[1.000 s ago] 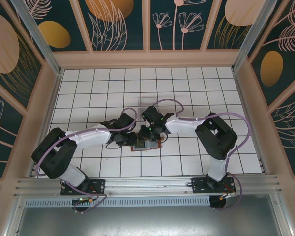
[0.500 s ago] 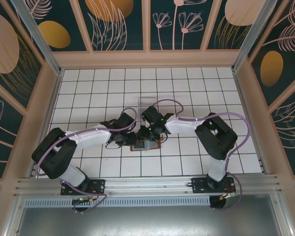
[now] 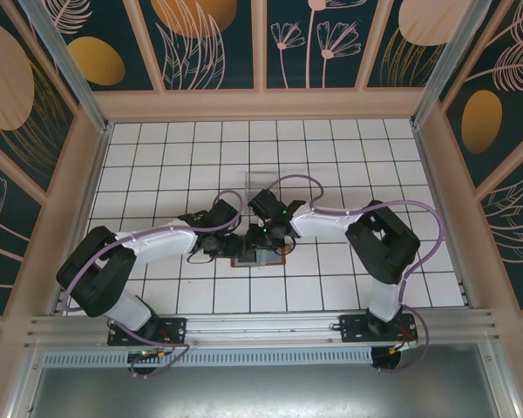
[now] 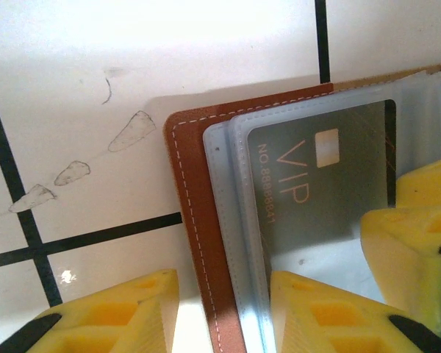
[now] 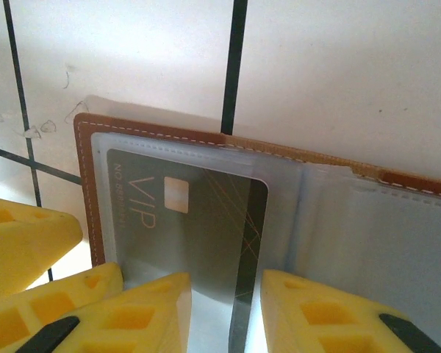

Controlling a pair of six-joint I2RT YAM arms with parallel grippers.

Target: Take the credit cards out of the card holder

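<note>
The brown card holder (image 3: 249, 260) lies open on the white tiled floor, between both wrists. In the left wrist view its stitched brown cover (image 4: 198, 213) borders clear sleeves, and a dark "VIP" credit card (image 4: 323, 184) sits inside the top sleeve. My left gripper (image 4: 224, 316) is open, its jaws straddling the holder's left edge. My right gripper (image 5: 228, 316) is open too, its yellow fingers on either side of the dark card's (image 5: 198, 213) right edge. The cover's left border (image 5: 83, 191) shows beside the left gripper's fingers (image 5: 22, 239).
A clear acrylic stand (image 3: 260, 181) stands just beyond the grippers. Wooden walls ring the floor, and an aluminium rail (image 3: 261, 326) with the arm bases runs along the near edge. Faint scuff marks (image 4: 73, 173) lie left of the holder.
Both wrists have shifted slightly over the card holder, the right one a little to the left. The card holder has stayed in place.
</note>
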